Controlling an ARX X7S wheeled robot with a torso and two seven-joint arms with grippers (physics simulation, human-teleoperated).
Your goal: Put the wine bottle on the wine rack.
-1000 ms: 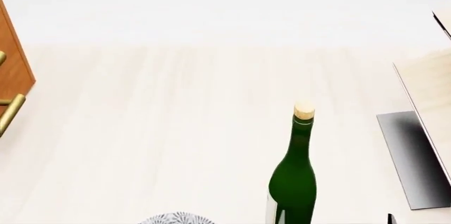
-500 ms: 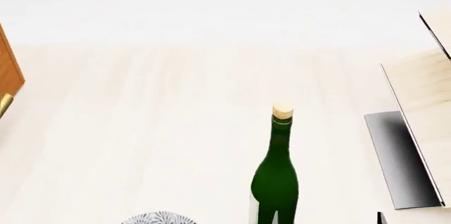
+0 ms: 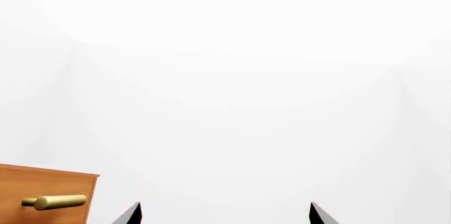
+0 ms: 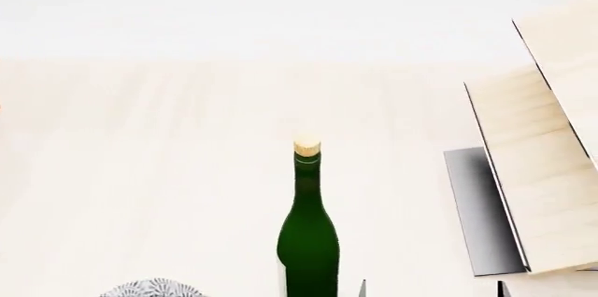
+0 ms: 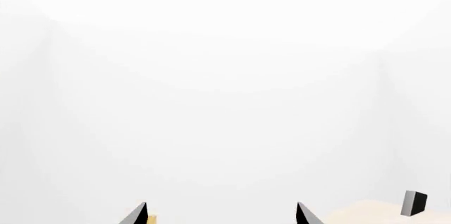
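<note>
Head view: wine bottle (image 4: 309, 241) upright on worktop (image 4: 140, 171), wine rack (image 4: 537, 171) near its right; left end effector (image 3: 224, 214) and right end effector (image 5: 221, 214) both spread apart, empty.

Wine bottle (image 4: 307, 241): dark green glass, pale cork, standing upright on the light-wood table (image 4: 168, 171), near the view's lower edge.
Wine rack (image 4: 537, 164): two slanted light-wood boards leaning over a dark grey base, sitting well right of the bottle.

Light is bright, even and diffuse, with no clear source. Both wrist views wash out almost wholly to white. The pale bench (image 4: 168, 171) shows no cast shadows; edges render crisp, without blur, glare or distortion.
</note>
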